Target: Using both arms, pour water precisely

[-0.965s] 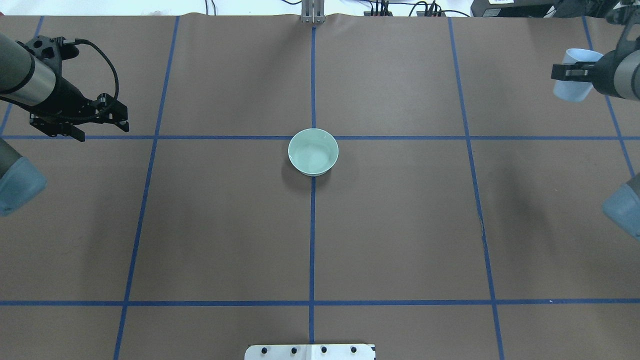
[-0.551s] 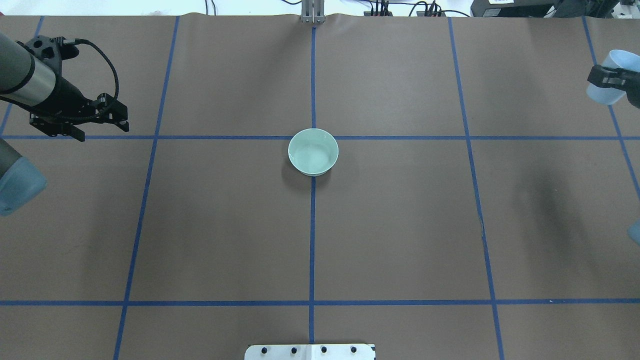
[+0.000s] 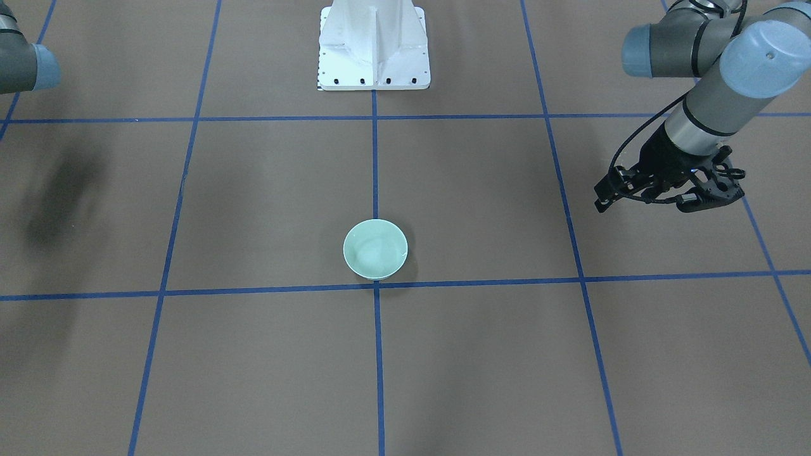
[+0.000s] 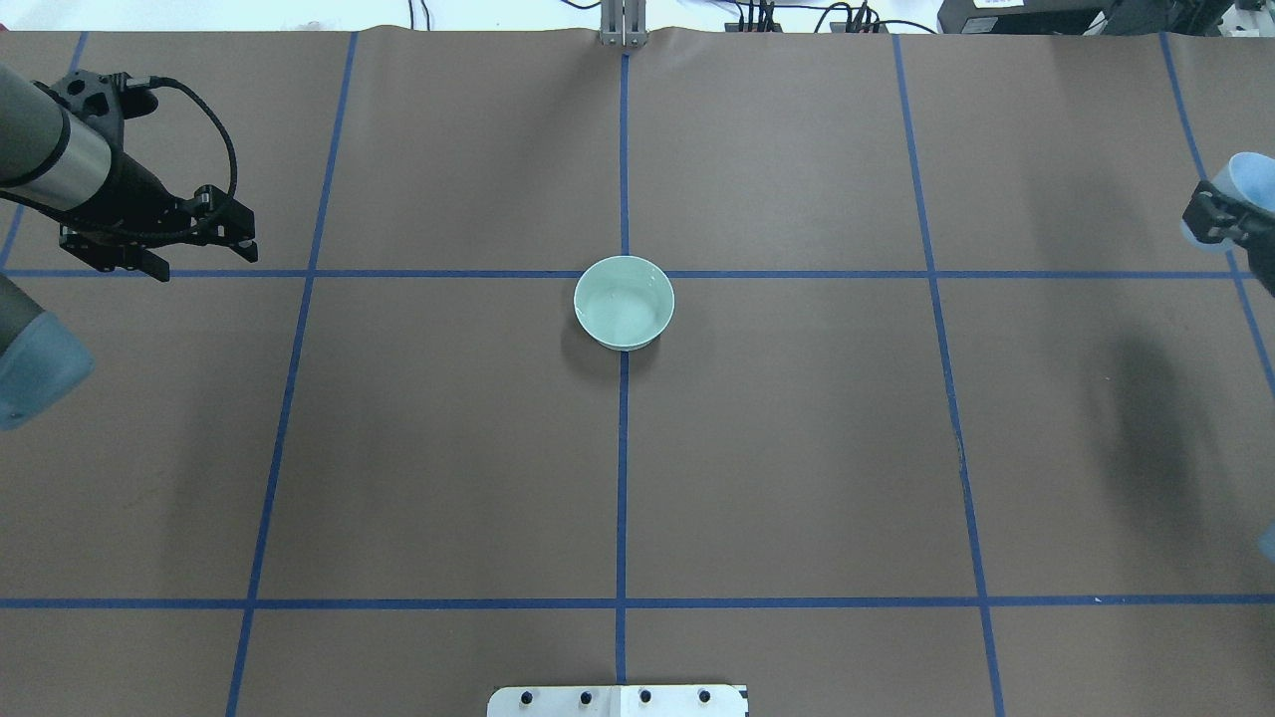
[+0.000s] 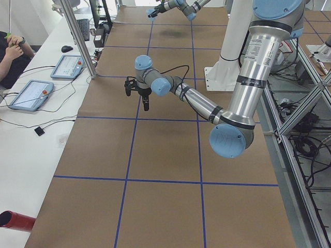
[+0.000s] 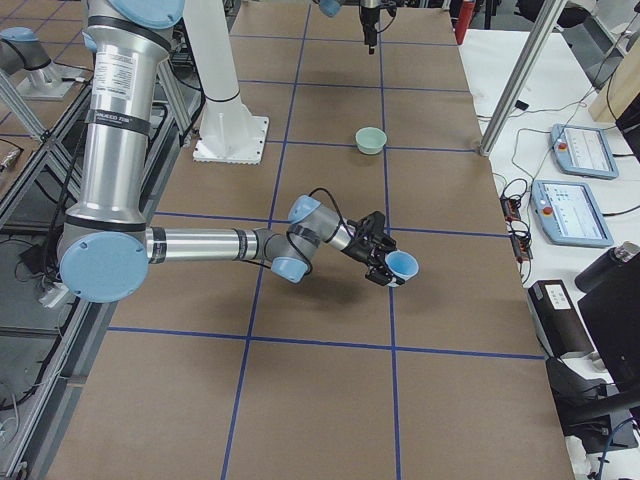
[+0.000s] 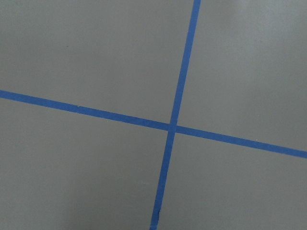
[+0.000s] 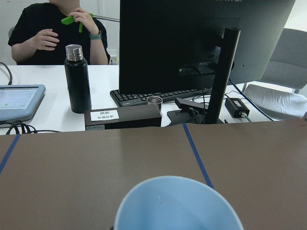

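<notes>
A pale green bowl [image 4: 625, 302] [image 3: 375, 248] stands at the table's middle on a tape crossing. Faint glints of water [image 4: 630, 319] show in its bottom. My right gripper [image 4: 1208, 215] [image 6: 383, 262] hangs at the table's far right, shut on a pale blue cup [image 4: 1251, 179] [image 6: 404, 266] [image 8: 177, 206]. The cup is tilted, with its mouth towards the table's right end. Its inside looks dry in the right wrist view. My left gripper [image 4: 204, 257] [image 3: 665, 197] [image 5: 137, 97] hovers open and empty above the table's left side, far from the bowl.
Blue tape lines [image 7: 173, 127] grid the brown table. The white pedestal [image 3: 374, 44] stands at the robot's edge. Past the edge opposite the robot are a desk with a monitor [image 8: 192, 43], a black bottle [image 8: 77, 79], tablets [image 6: 575, 150] and a seated person [image 8: 57, 33].
My right gripper has carried the cup towards the table's right edge and nearer the robot's side. The left arm and the bowl have not moved.
</notes>
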